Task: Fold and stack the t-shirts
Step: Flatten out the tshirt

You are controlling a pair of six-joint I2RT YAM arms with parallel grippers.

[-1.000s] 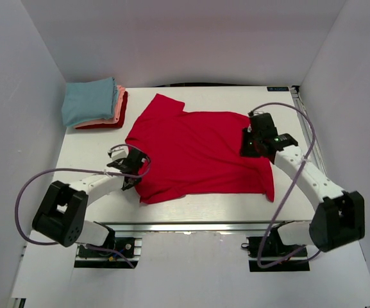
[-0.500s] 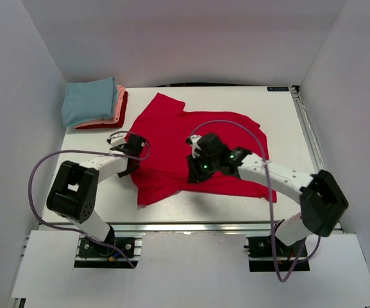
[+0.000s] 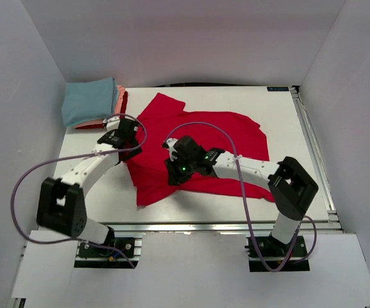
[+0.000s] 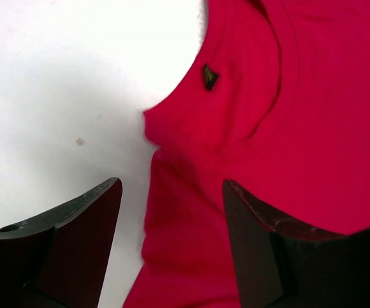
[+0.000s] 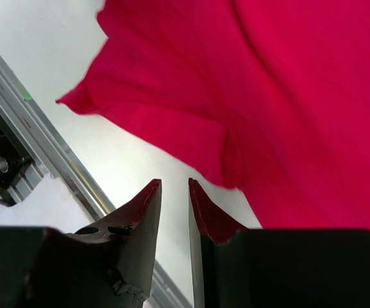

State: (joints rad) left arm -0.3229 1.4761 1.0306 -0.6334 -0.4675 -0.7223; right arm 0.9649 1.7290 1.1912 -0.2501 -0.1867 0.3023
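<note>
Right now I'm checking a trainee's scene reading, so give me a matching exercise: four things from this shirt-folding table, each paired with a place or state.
Things:
1. bright red cloth t-shirt
2. folded light blue cloth shirt
3. left gripper
4. right gripper

Places or states:
A. top of the stack in the far left corner
B. fingers nearly together
C. spread out mid-table
D. fingers wide apart over a red cloth edge

Pairs: 1-C, 2-A, 3-D, 4-B

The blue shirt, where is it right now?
In the top view the folded light blue shirt sits on top of the stack in the table's far left corner, just left of the spread-out red shirt.
</note>
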